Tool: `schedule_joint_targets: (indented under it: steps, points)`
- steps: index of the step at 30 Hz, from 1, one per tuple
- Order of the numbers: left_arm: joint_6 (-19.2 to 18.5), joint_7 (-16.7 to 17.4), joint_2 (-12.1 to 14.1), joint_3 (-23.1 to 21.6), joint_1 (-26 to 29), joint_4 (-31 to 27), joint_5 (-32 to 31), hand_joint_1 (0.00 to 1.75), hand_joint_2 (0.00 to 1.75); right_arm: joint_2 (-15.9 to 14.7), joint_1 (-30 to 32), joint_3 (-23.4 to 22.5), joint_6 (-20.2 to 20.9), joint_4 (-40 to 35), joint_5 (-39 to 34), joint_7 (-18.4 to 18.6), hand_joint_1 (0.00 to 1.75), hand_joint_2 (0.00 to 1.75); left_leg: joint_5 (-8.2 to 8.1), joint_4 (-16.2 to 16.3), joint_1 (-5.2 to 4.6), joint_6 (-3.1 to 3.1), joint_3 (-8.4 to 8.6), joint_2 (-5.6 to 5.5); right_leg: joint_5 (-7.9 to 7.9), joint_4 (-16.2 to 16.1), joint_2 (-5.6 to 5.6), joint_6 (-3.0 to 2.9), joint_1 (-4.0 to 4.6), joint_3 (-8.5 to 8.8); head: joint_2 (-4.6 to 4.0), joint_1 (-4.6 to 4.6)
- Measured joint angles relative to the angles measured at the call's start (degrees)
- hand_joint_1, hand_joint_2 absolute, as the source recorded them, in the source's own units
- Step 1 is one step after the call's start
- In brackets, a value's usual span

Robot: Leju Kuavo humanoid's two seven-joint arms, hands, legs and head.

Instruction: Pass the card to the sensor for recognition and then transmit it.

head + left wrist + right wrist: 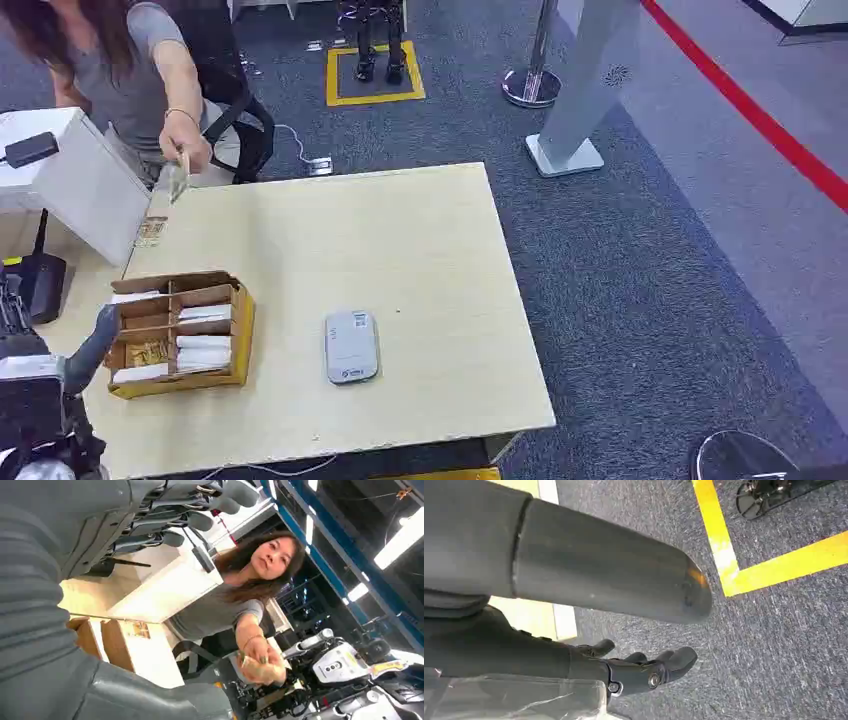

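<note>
card (177,182) is in a person's hand (190,152) at the far left corner of the table (400,250), held just above the tabletop, well apart from the robot. head view: sensor (351,346), a flat grey unit, lies mid-table nr the front edge. to its left a cardboard tray (178,335) w/ compartments holding white cards. left hand (85,350) sits at the tray's left side, thumb up by the wall, holding nothing.

left wrist view: left hand fingers (200,520) spread apart, nothing btwn them. person leans in over the table, card in their fist (262,667).

right wrist view: right hand (644,667) hangs over grey carpet (774,645) nr yellow floor tape (724,555), fingers loosely curled, apart, nothing in them.
</note>
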Motion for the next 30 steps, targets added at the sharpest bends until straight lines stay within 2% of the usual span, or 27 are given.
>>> schedule_joint_targets:
  steps: [3, 4, 8, 20, 24, 30]
  points:
    - [0.0, 0.1, 0.2, 0.0, 0.1, 0.3, 0.3, 0.00, 1.75, 0.0, 0.0, 0.0, 0.0, 0.0, 0.6, 0.0, 0.00, 0.00, 0.00, 0.0, 0.00, 0.00, -0.03, 0.00, 0.00, 0.0, 0.00, 0.00, 0.00, 0.00, 0.00, 0.00]
    - [0.0, 0.0, 1.2, 1.6, 1.6, 0.3, 2.0, 0.00, 1.75, 0.0, 0.0, 0.2, -0.1, 0.0, 1.9, 0.0, 0.00, 0.00, 0.00, 0.0, 0.01, 0.00, -0.02, 0.02, -0.01, 0.0, 0.01, 0.00, 0.00, -0.02, 0.00, 0.00]
    - [0.0, 0.0, 1.9, 3.0, 2.5, 0.3, 2.3, 0.00, 1.75, 0.0, -0.1, 0.3, -0.1, 0.0, 2.0, 0.1, 0.00, 0.00, 0.00, 0.0, 0.01, 0.00, -0.04, -0.03, -0.02, 0.0, -0.06, 0.00, 0.01, 0.00, 0.00, 0.00]
    - [0.0, 0.1, 2.7, 4.6, 3.1, 0.5, 2.4, 0.00, 1.75, 0.0, -0.3, 1.0, -0.1, 0.0, 3.3, 0.2, 0.00, 0.00, 0.00, 0.0, 0.00, 0.00, -0.03, -0.02, -0.01, 0.0, -0.04, 0.00, 0.00, 0.00, 0.00, 0.02]
    - [-0.5, 1.4, 3.3, 5.8, 1.7, 3.7, 0.5, 0.00, 1.75, 0.0, -0.5, 1.8, 0.0, 0.0, 4.2, 0.7, 0.00, 0.00, 0.02, 0.0, 0.02, -0.02, -0.03, -0.05, -0.01, 0.0, -0.09, -0.01, 0.01, -0.02, 0.00, 0.00]
    - [-0.7, 1.6, 3.1, 5.8, -1.9, 9.6, -2.7, 0.00, 1.75, 0.0, -0.7, 2.7, 0.2, 0.0, 4.7, 1.0, 0.00, 0.00, 0.03, 0.0, 0.01, -0.02, -0.01, 0.01, 0.01, 0.0, -0.01, -0.01, 0.01, -0.01, 0.00, 0.00]
